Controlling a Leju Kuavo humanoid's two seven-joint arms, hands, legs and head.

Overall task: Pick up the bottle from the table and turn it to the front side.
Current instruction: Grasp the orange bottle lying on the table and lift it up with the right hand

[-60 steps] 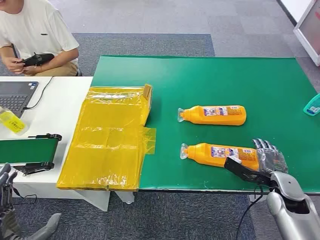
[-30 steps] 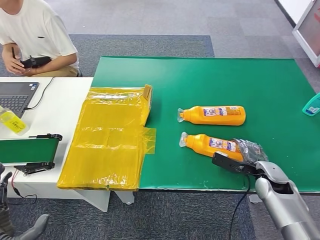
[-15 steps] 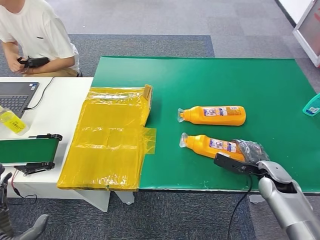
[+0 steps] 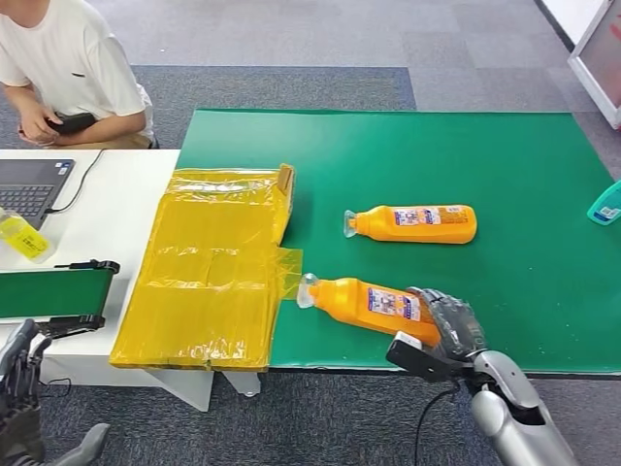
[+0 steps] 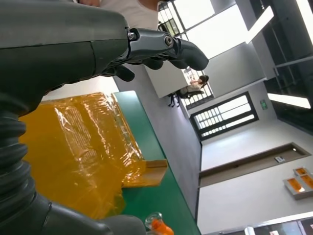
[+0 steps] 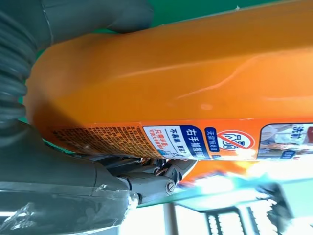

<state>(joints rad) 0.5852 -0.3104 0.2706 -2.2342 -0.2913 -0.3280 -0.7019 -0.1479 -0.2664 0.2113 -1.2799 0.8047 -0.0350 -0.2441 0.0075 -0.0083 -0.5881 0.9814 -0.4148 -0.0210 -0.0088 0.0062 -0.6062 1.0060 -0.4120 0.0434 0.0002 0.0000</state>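
Right robot hand (image 4: pixel 448 320) grips the orange plastic bottle (image 4: pixel 366 302) at the green worktop's (image 4: pixel 440 155) near edge; left robot hand (image 4: pixel 18 364) spread.

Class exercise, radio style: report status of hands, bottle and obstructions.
Right hand grips near bottle. Left hand open, idle. Second bottle lies apart; path clear.
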